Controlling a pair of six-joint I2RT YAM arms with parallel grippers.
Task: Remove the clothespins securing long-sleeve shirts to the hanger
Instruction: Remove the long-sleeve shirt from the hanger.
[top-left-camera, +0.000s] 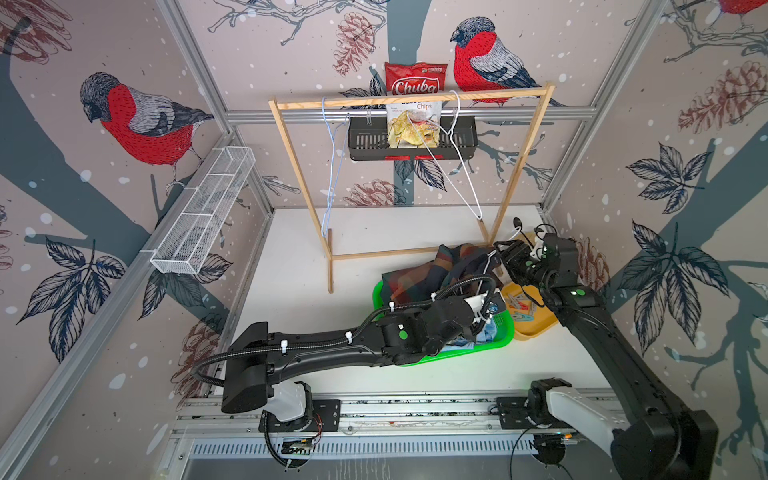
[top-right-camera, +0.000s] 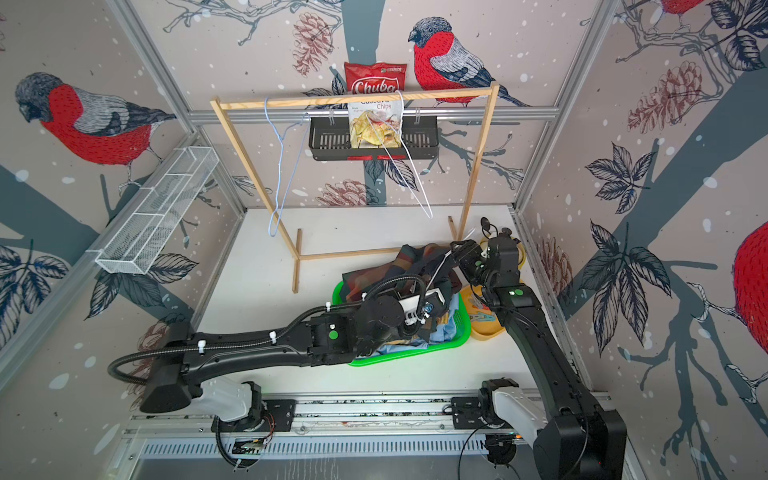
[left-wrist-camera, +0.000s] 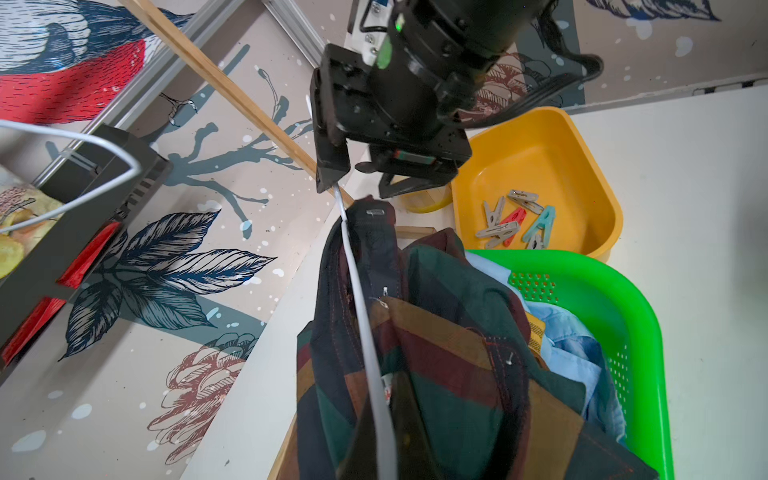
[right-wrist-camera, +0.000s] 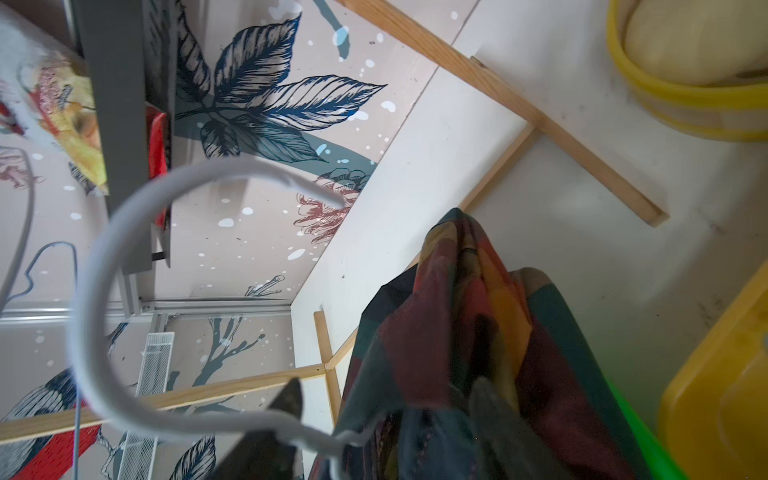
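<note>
A dark maroon-orange-green check shirt (left-wrist-camera: 449, 353) hangs on a white wire hanger (left-wrist-camera: 361, 316) over the green basket (left-wrist-camera: 631, 316). My left gripper (left-wrist-camera: 384, 411) is shut on the hanger wire at the shirt's shoulder. My right gripper (left-wrist-camera: 359, 189) is open at the hanger's neck, with the wire lying against one finger (left-wrist-camera: 330, 166). In the right wrist view the hook (right-wrist-camera: 104, 257) curls in front of these fingers. A light blue shirt (left-wrist-camera: 573, 345) lies in the basket. Several grey, red and teal clothespins (left-wrist-camera: 515, 222) lie loose in the yellow tray (left-wrist-camera: 540, 137).
A wooden rack (top-left-camera: 411, 99) stands behind, carrying a blue hanger (top-left-camera: 332, 174) and a white hanger (top-left-camera: 457, 166), both bare. A black basket (top-left-camera: 365, 141) with a chips bag (top-left-camera: 413, 129) hangs on the back wall. A wire mesh shelf (top-left-camera: 203, 212) is on the left wall. A yellow bowl (right-wrist-camera: 685, 62) sits by the rack's foot.
</note>
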